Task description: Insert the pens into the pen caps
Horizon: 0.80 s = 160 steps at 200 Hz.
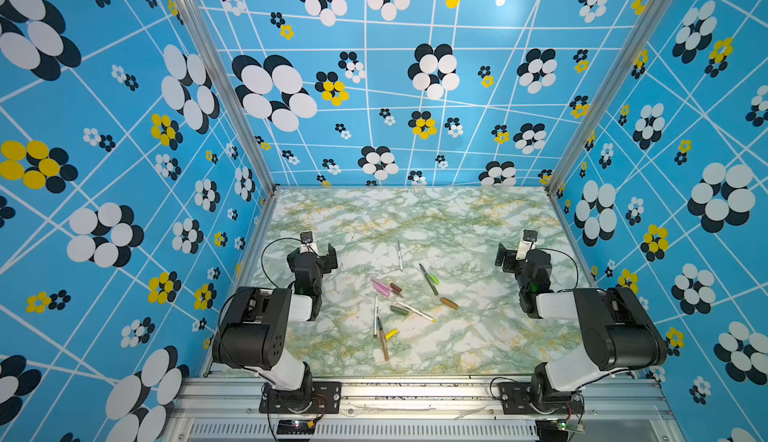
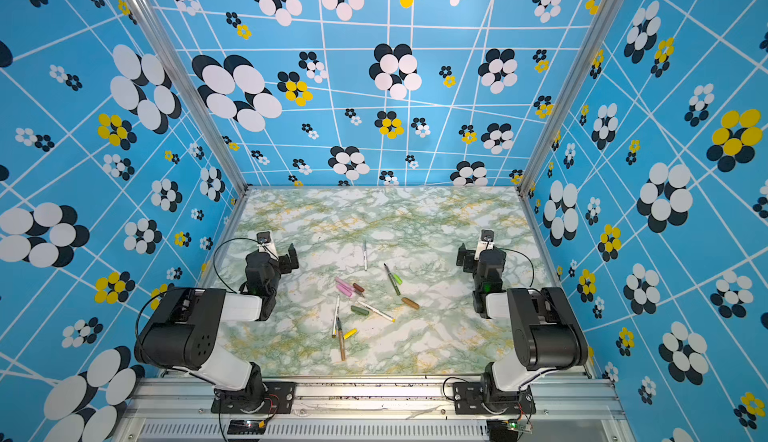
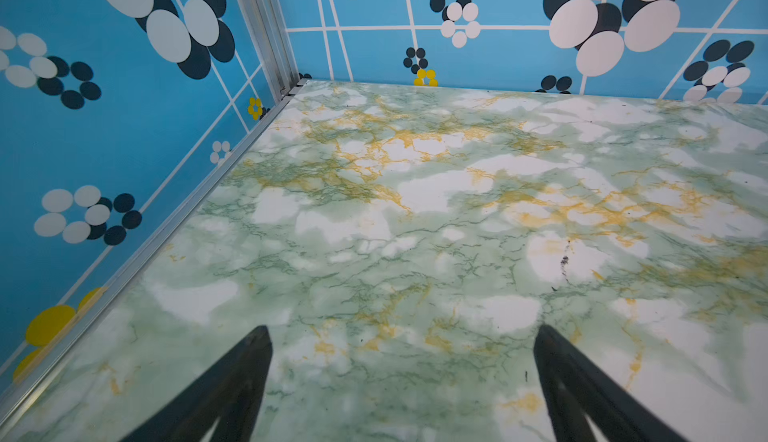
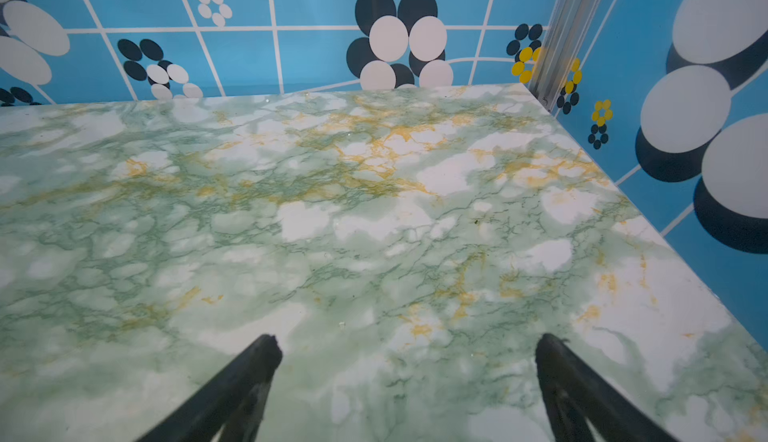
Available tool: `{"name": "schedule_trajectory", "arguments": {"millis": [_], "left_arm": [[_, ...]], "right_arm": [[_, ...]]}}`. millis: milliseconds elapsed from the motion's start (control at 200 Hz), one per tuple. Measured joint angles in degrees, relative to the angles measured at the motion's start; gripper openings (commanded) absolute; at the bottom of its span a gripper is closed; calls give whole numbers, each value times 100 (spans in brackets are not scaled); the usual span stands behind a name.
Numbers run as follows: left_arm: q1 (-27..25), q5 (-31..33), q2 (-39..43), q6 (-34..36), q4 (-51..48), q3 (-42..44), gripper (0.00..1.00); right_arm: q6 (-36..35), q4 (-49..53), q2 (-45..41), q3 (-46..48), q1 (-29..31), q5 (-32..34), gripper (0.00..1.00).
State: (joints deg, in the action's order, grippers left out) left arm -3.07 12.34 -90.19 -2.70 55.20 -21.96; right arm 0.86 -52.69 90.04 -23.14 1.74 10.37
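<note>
Although nothing is capped yet, the pens and pen caps all lie loose about the middle of the desk, somewhat toward its near edge.

Crowding looks like the likeliest trouble. The brown pen meets a thin white pen near their tips, and the yellow cap rests against it, so lifting one would probably drag the others. The caps are round and may roll if nudged. A skewed pen would likely miss a cap's narrow mouth or crush its felt tip, and colours could be mismatched.

Five pens are clear: the brown one, the dark green pen and three white, including the far white pen. Five caps are clear: yellow, dark green, light green cap, brown cap and tan cap. Two pink pieces lie side by side, too small to tell pen from cap.

Two arms flank the scatter, the left arm by the left edge and the right arm by the right. Both sets of jaws are spread wide over bare desk, holding nothing.
</note>
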Motion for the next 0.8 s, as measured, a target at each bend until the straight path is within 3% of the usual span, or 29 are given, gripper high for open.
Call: {"name": "schedule_trajectory", "arguments": {"millis": [800], "left_arm": [[7, -160, 44, 44, -111, 15, 99]], "right_arm": [[0, 151, -66, 17, 0, 0, 99]]}}
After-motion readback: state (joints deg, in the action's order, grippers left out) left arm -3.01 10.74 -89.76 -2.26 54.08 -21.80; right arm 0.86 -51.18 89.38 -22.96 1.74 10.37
